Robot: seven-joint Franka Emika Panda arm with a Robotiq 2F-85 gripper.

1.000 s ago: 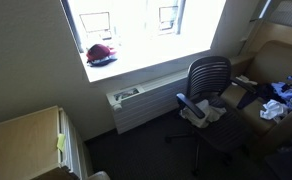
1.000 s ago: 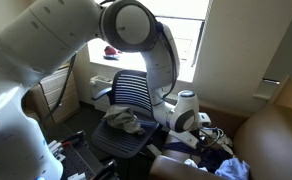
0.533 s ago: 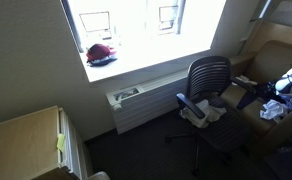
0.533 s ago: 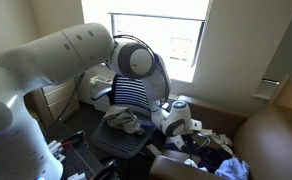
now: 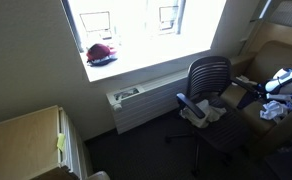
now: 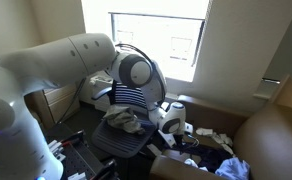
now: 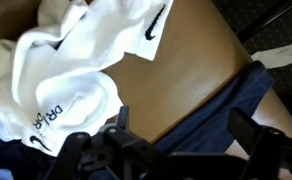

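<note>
Gripper (image 7: 178,138) spread wide open, holding nothing, over a blue cloth (image 7: 221,112).
The cloth lies just under the gap, its edge slanting off past one finger; I see a white sock (image 7: 56,75) beyond the other finger.

In the wrist view, a white garment (image 7: 56,70) is lying crumpled at the left. Dark lettering (image 7: 48,118) is running sideways along its near fold, reading "DRI-F", with the rest hiding in the crease. A dark swoosh mark (image 7: 158,20) is showing on its far right flap. Nothing is reading legibly in both exterior views.
</note>
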